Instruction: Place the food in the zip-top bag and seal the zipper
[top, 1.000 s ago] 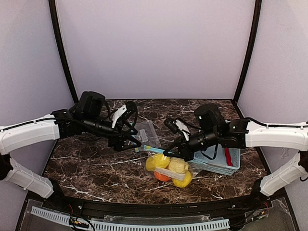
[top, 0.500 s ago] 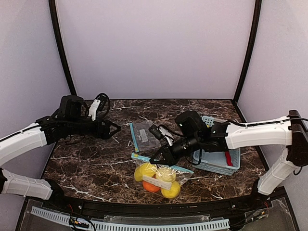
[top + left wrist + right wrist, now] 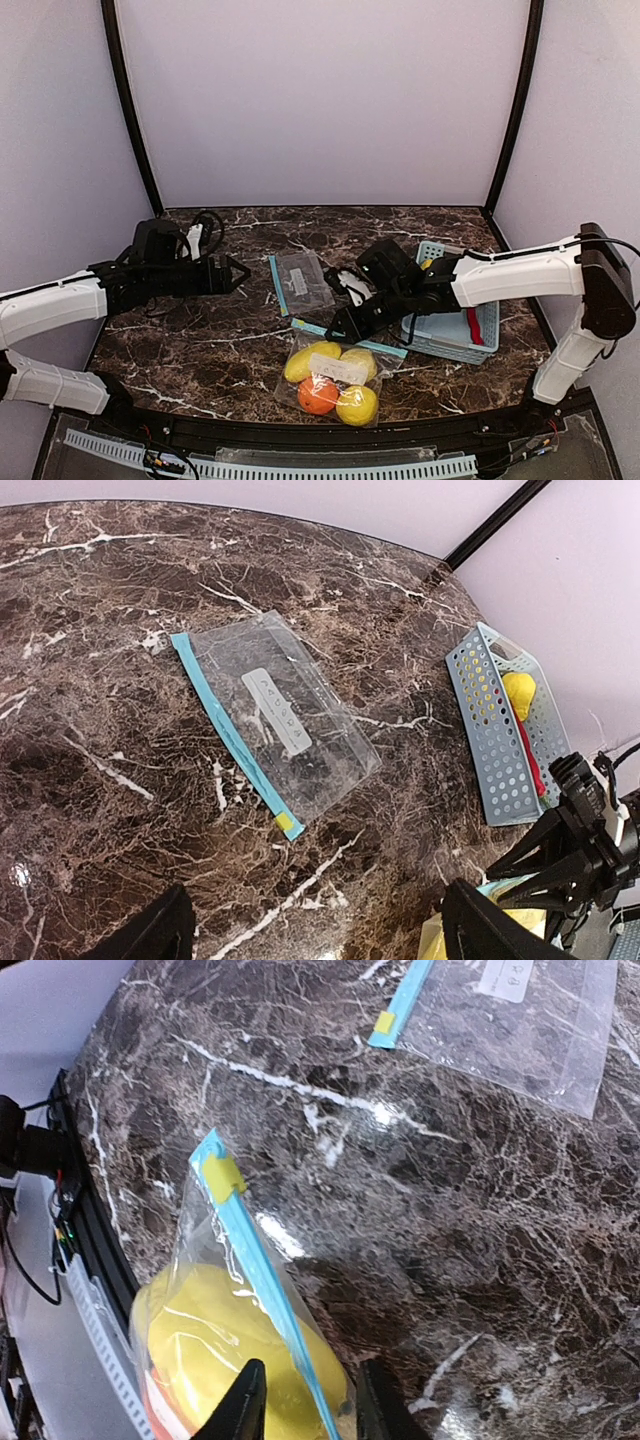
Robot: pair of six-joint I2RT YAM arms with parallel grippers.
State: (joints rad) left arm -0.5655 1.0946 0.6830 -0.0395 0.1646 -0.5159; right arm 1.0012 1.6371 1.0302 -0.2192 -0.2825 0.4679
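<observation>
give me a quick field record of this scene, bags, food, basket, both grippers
filled bag: clear zip-top bag holding glossy yellow fruits and a round orange
zipper: blue strip along that bag's top
spare bag: second clear zip-top bag, flat, empty
basket: pale blue perforated basket holding slim red chili and one yellow piece
left gripper: open, empty
right gripper: open, fingers astride the blue strip

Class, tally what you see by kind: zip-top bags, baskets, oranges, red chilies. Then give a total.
Zip-top bags: 2, filled bag, empty bag
Basket: 1
Orange: 1
Red chili: 1
Total: 5
</observation>
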